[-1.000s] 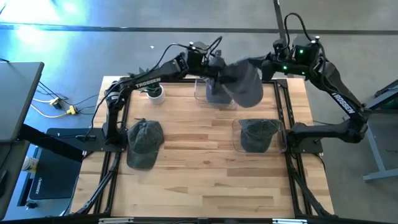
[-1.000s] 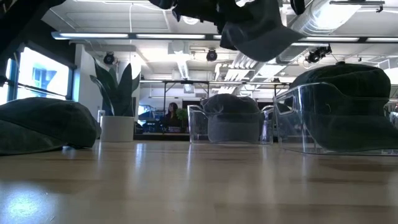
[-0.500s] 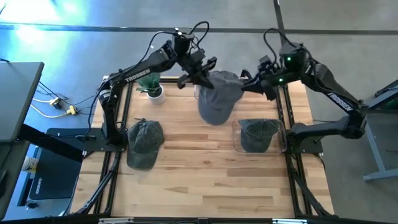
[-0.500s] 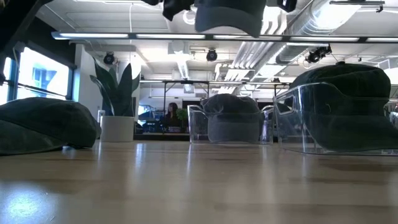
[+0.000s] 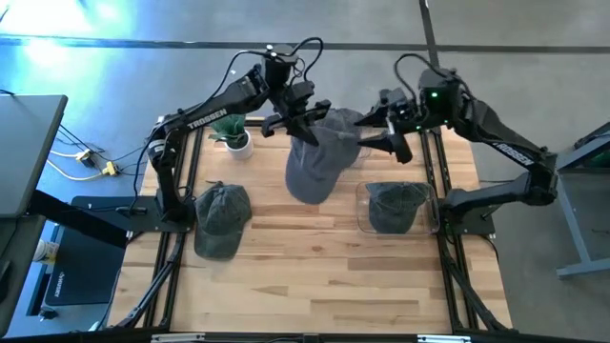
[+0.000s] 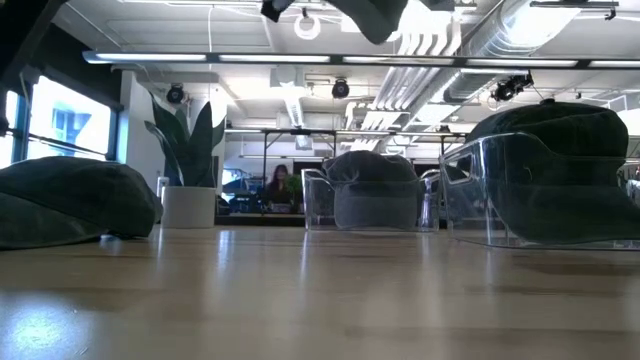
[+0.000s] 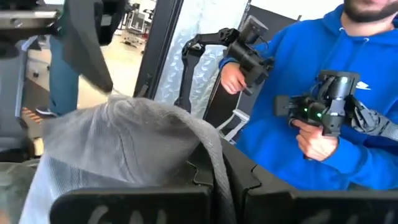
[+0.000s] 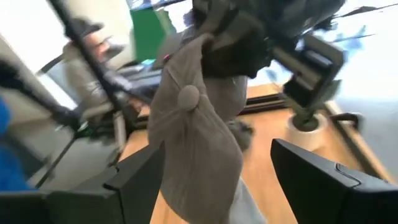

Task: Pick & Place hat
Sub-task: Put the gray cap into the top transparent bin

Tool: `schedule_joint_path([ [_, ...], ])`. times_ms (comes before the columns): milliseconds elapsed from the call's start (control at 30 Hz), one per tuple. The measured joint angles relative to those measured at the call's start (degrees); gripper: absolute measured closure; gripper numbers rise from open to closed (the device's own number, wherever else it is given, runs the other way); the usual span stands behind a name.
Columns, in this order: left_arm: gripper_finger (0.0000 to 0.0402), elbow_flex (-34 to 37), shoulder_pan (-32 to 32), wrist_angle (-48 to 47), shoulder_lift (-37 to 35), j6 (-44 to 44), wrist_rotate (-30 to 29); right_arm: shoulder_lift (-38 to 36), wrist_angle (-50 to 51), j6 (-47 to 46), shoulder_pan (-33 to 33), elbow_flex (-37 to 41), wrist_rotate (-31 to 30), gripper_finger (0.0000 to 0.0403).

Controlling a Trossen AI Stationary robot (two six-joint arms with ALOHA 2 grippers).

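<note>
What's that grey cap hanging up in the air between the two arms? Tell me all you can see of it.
The grey cap is soft woven fabric with a button on its crown. It hangs limp above the wooden table, touching nothing below. The left gripper is shut on its upper edge; the right gripper stands open beside it, not holding it.

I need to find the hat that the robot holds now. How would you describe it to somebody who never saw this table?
Look above the far middle of the wooden table, between the two arms. The grey hat hangs there in the air from the left claw; the other hats lie on the table or sit in clear boxes.
</note>
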State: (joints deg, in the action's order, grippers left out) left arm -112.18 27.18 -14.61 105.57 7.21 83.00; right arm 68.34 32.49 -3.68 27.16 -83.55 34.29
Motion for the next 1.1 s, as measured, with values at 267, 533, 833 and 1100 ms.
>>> schedule_joint_path([
  [267, 0.0401, 0.02, -4.21, -0.81, -1.15, 2.45, -8.91, 5.52, -2.32, 5.66, -2.11, 0.04, 17.36, 0.0132],
  [533, 0.0401, -0.02, -9.22, -0.72, -1.48, 6.4, -14.63, 4.78, 1.22, -6.0, -3.89, 0.04, 50.94, 0.0173],
  [833, 0.0401, -0.02, -15.99, 0.06, -1.48, 8.11, -19.36, 0.96, 4.45, -0.53, -10.87, 0.04, 39.67, 0.0286],
  [1100, 0.0401, -0.04, -17.6, 2.82, -1.45, 7.82, -24.51, 0.91, 8.96, -1.79, -14.74, 0.04, 31.99, 0.0394],
])
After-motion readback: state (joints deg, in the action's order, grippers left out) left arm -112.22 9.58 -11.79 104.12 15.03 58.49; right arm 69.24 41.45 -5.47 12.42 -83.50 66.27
